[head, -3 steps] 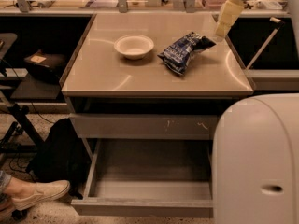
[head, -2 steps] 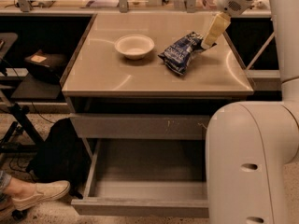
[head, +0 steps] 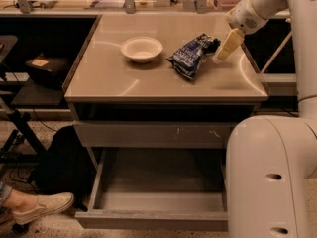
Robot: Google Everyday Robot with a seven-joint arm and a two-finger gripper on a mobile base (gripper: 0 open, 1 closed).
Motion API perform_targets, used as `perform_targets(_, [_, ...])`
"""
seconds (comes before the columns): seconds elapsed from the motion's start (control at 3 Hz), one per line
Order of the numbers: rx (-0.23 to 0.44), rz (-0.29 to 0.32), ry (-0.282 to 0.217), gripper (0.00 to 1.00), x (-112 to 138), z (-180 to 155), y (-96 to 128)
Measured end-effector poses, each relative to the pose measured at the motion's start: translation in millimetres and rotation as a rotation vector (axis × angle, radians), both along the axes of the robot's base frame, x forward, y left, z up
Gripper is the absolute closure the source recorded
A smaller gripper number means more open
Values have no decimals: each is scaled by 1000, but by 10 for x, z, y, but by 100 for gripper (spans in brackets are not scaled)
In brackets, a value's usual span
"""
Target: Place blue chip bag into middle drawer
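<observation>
On the desk [head: 114, 83] the bag [head: 192, 56] lies diagonal, near-left to far-right, far-right end just beside the gripper [head: 224, 47], open or shut I cannot tell; drawer [head: 148, 220] open below.

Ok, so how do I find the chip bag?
Look on the tan table top. Right of the white bowl, beside the gripper, lies the blue chip bag. It is the only dark, crinkly thing there, with white print.

Robot body [head: 270, 182] hides the middle drawer's [head: 158, 202] right end; gripper [head: 224, 48] sits at the blue chip bag's [head: 192, 58] right tip.
</observation>
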State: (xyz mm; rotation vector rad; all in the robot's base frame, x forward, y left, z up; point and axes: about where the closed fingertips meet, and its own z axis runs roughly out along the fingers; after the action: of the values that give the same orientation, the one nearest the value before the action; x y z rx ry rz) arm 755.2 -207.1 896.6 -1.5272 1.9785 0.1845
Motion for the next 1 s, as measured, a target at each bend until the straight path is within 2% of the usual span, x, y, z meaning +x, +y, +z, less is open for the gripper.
perform_targets(0.33, [259,191,60,0,-134,-252,548])
perform_targets(0.67, [345,225,38,0,-116,-128,748])
perform_targets(1.0, [352,213,24,0,-45,-134,778])
